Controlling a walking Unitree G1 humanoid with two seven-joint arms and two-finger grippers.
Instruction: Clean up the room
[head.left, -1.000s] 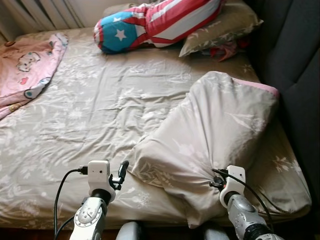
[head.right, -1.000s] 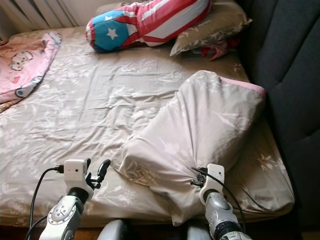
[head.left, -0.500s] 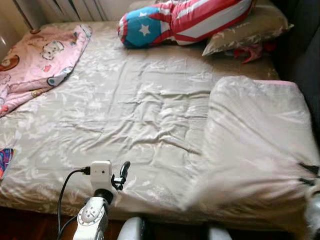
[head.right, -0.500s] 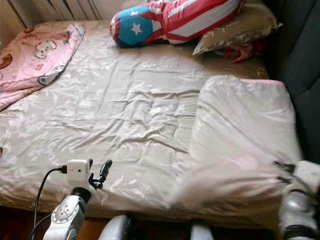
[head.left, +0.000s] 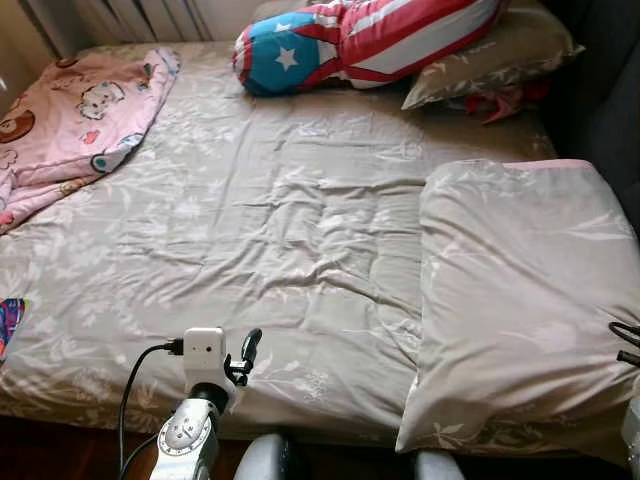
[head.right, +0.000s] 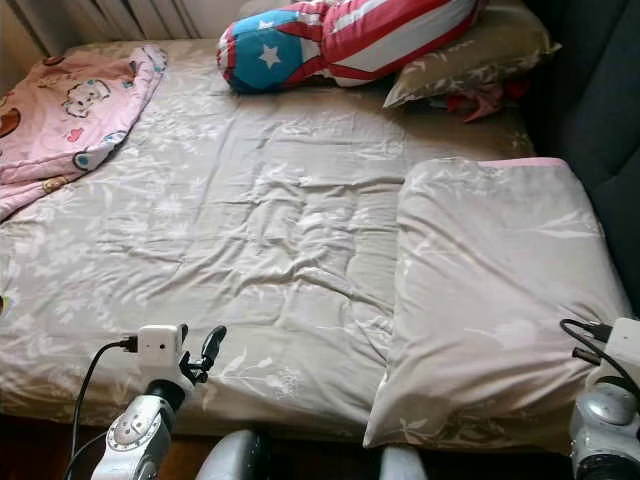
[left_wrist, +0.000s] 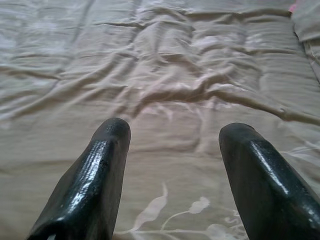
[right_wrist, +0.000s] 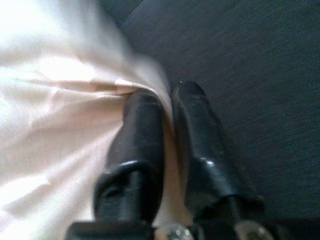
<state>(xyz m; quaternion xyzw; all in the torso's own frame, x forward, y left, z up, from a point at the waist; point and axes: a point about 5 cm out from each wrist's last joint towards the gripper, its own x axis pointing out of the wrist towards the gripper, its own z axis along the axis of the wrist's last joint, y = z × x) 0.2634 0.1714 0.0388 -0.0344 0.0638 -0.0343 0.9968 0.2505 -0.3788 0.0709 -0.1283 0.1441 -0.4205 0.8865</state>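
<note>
A beige floral duvet (head.left: 515, 300) lies folded flat along the right side of the bed (head.left: 250, 220), its pink lining showing at the far edge. My right gripper (right_wrist: 166, 97) is shut, with a fold of the duvet's pale cloth pinched between its fingers, next to the dark headboard; its wrist (head.right: 610, 360) sits at the duvet's near right corner. My left gripper (left_wrist: 172, 132) is open with nothing in it, hovering low over the wrinkled sheet near the bed's front edge (head.left: 240, 358).
A star-and-stripe pillow (head.left: 370, 40) and a beige pillow (head.left: 490, 55) lie at the far end, with a red cloth (head.left: 510, 100) beside them. A pink cartoon blanket (head.left: 70, 120) covers the far left corner. A dark padded headboard (head.left: 610, 90) borders the right side. Something colourful (head.left: 8, 320) shows at the left edge.
The duvet went from a slanted, bunched heap to lying flat along the right side, drawn rightward by my right gripper. The camera view shifted. My left arm stayed put.
</note>
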